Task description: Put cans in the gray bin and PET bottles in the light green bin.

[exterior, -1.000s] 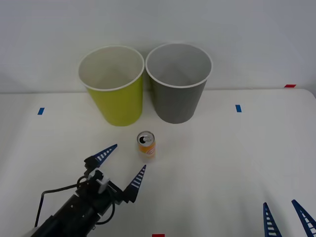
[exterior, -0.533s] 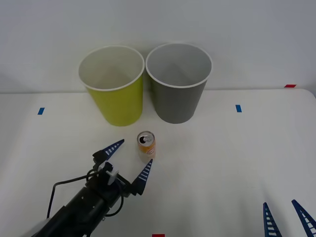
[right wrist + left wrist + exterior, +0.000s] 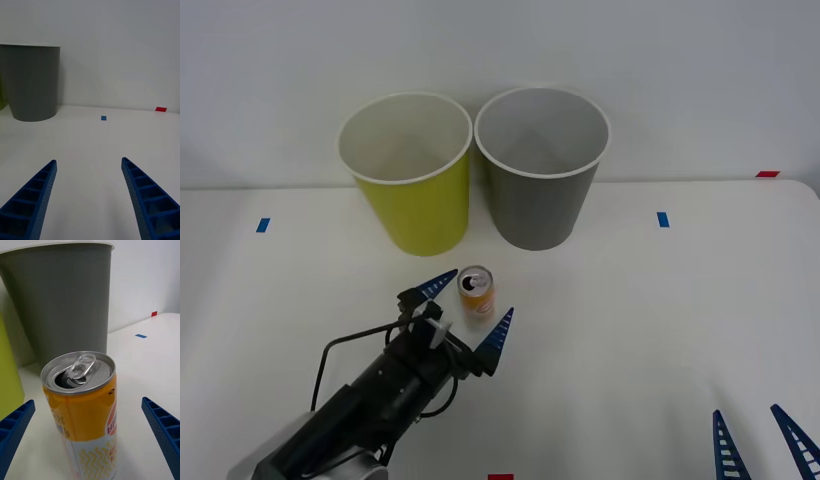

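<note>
A slim orange and white can [image 3: 476, 293] stands upright on the white table, its silver top open [image 3: 78, 369]. My left gripper [image 3: 470, 305] is open with one blue finger on each side of the can, not touching it. Behind the can stand the light green bin [image 3: 408, 172] on the left and the gray bin [image 3: 541, 166] on the right, side by side. The gray bin [image 3: 60, 300] rises just beyond the can in the left wrist view. My right gripper [image 3: 765, 445] is open and parked at the table's near right corner. No PET bottles are in view.
Small blue tape marks [image 3: 663, 219] [image 3: 262, 225] lie on the table at right and left, and a red mark [image 3: 767, 174] at the far right edge. A white wall runs behind the bins. A black cable [image 3: 340, 350] loops off the left arm.
My left gripper has moved forward and to the right, from short of the can to straddling it. The can, the bins and the right gripper have stayed put.
</note>
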Robot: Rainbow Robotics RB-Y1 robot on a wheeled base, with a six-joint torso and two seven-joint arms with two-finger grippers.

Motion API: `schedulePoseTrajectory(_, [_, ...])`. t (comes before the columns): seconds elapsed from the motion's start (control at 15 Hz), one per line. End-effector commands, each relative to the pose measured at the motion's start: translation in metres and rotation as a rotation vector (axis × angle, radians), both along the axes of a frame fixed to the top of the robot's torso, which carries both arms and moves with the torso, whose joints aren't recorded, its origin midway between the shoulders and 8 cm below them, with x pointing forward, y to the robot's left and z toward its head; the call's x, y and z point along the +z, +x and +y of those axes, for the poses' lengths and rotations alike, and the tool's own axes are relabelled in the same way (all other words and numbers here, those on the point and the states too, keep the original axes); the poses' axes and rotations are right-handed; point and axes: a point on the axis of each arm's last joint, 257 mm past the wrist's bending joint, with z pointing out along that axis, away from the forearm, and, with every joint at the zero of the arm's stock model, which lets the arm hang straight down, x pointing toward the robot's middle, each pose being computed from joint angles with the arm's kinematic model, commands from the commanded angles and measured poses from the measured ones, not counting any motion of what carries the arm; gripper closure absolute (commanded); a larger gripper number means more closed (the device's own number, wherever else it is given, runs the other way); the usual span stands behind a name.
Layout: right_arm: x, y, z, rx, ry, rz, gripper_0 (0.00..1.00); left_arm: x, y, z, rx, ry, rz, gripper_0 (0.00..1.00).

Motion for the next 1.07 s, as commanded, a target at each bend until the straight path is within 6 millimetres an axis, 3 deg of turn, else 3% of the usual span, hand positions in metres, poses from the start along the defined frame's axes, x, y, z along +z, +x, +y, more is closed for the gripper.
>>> schedulePoseTrajectory(0.07, [0.0, 0.0, 0.0, 0.0, 0.0, 0.0, 0.42, 0.004, 0.009, -0.009, -0.005, 0.001, 0.013, 0.02])
schedulePoseTrajectory(0.13, [0.0, 0.0, 0.0, 0.0, 0.0, 0.0, 0.41, 0.006, 0.01, -0.011, -0.005, 0.0, 0.009, 0.05])
schedulePoseTrajectory(0.2, [0.0, 0.0, 0.0, 0.0, 0.0, 0.0, 0.41, 0.007, 0.009, -0.013, -0.008, 0.001, 0.006, 0.59])
schedulePoseTrajectory(0.27, [0.0, 0.0, 0.0, 0.0, 0.0, 0.0, 0.42, 0.006, 0.009, -0.014, -0.009, 0.004, 0.004, 1.0])
schedulePoseTrajectory(0.8, [0.0, 0.0, 0.0, 0.0, 0.0, 0.0, 0.42, 0.005, 0.009, -0.011, -0.011, 0.016, 0.0, 1.0])
schedulePoseTrajectory(1.07, [0.0, 0.0, 0.0, 0.0, 0.0, 0.0, 0.41, 0.017, 0.004, -0.021, -0.04, 0.02, 0.095, 1.0])
